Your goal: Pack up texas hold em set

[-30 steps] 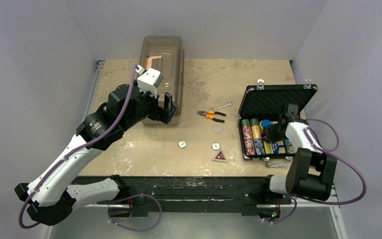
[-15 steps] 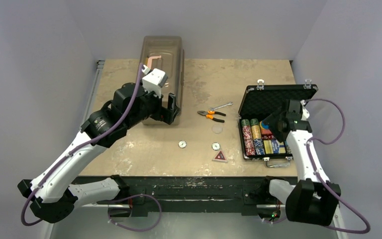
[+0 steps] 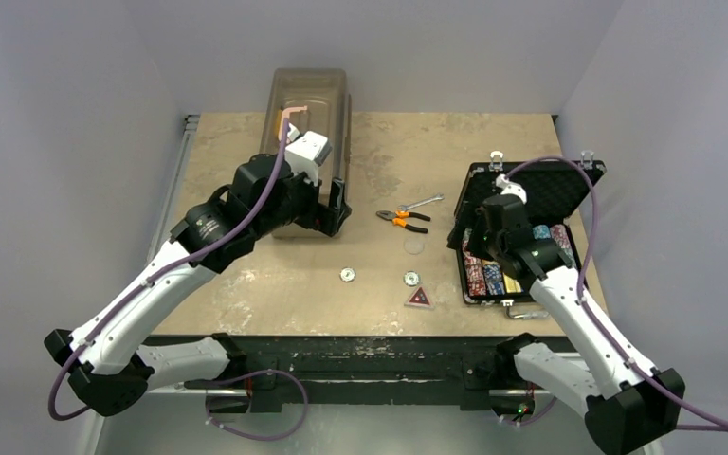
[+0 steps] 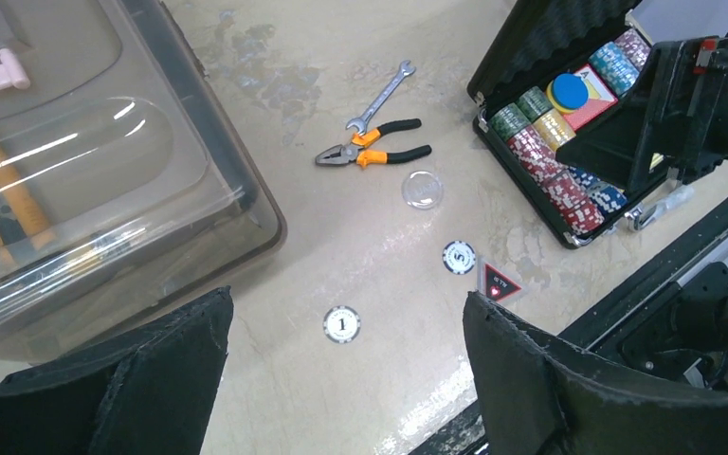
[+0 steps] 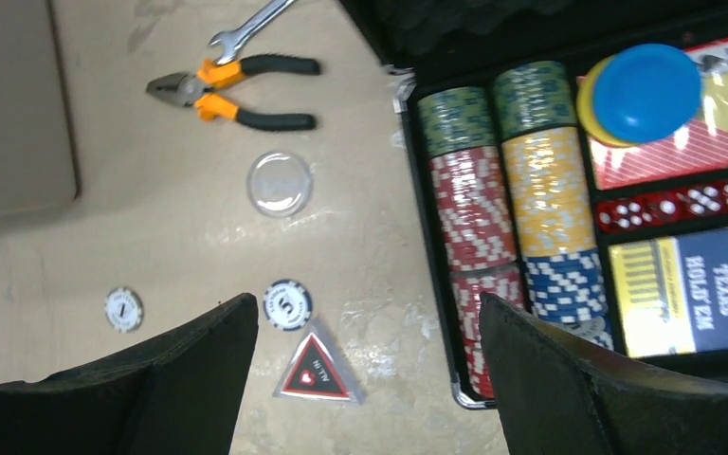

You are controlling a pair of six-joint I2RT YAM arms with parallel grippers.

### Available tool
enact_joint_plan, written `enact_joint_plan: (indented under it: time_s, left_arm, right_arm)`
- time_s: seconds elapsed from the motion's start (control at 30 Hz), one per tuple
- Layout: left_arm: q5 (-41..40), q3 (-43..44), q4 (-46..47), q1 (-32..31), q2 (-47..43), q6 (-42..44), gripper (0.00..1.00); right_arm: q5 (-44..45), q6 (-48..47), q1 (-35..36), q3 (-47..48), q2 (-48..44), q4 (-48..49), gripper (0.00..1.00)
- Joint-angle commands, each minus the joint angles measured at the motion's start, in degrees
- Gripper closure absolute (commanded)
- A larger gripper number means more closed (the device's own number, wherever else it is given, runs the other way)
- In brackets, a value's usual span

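Black case open, chips inside; left jaws and right jaws both wide apart above the table.

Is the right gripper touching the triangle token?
Apart. The top view shows the right gripper beside the case's left edge, with bare table between it and the triangle token.

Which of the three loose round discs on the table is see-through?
The clear plastic disc beside the orange-handled pliers. The white chip marked 1 and the dark-rimmed chip beside the red triangle token are opaque.
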Motion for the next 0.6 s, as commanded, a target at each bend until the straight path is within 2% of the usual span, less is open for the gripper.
enact_joint_plan:
  time_s: [0.0,0.1,0.23,0.43,0.57]
  left_arm:
    - [-2.18,-0.40,1.28,-0.35,1.32,-0.46,0.12]
    - [-3.28,-0.78,1.38,-0.75,2.41,-0.40,0.13]
    - [-5.21,-0.93,1.33,-1.44,4.00,-0.16,0.13]
    - [-5.75,-1.05,1.31,-1.85,3.60,-0.29,0.14]
    - [-5.50,-1.04,1.38,-2.17,3.23,-0.29,0.14]
  right_arm:
    - [-3.02,-4.13,5.00,1.36,2.18,5.51,0.15]
    - [-4.87,-5.89,11.55,1.96,6.13,6.98,0.14]
    - [-2.66,-4.74,21.18,1.61,10.81,5.64,0.02]
    - [-5.46,-1.38,22.42,-3.33,17.72,0.13,0.01]
    - [-7.34,-4.10,22.41,-1.51,23.05,0.34,0.01]
